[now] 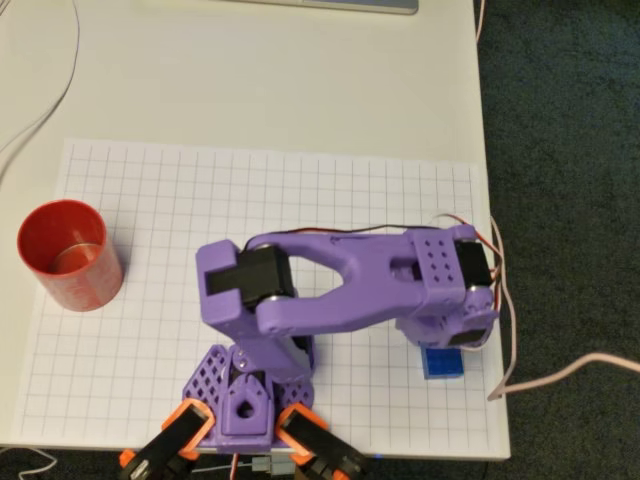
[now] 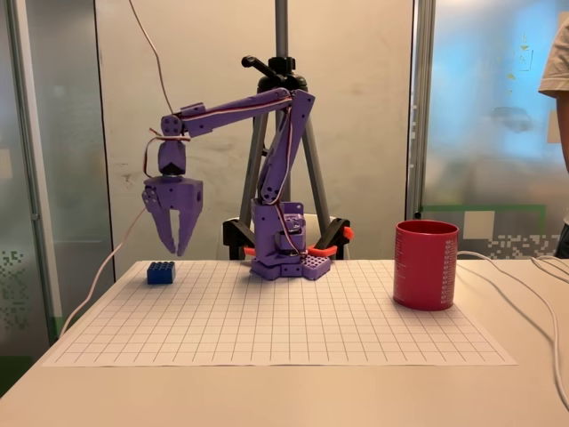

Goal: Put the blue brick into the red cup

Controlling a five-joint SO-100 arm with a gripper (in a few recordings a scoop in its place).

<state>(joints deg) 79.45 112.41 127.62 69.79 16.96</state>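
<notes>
The blue brick lies on the grid mat at the left of the fixed view. In the overhead view the blue brick sits near the mat's right edge, partly under the purple wrist. My gripper hangs pointing down, a little above the brick and slightly to its right. Its fingers stand a small way apart with nothing between them. The red cup stands upright at the far right of the mat, well away from the gripper. From overhead the red cup is at the left edge and looks empty.
The arm's base is clamped at the mat's back edge, with a tripod behind it. Cables trail across the table past the cup. The table edge runs close to the brick. A person's arm shows at the right edge.
</notes>
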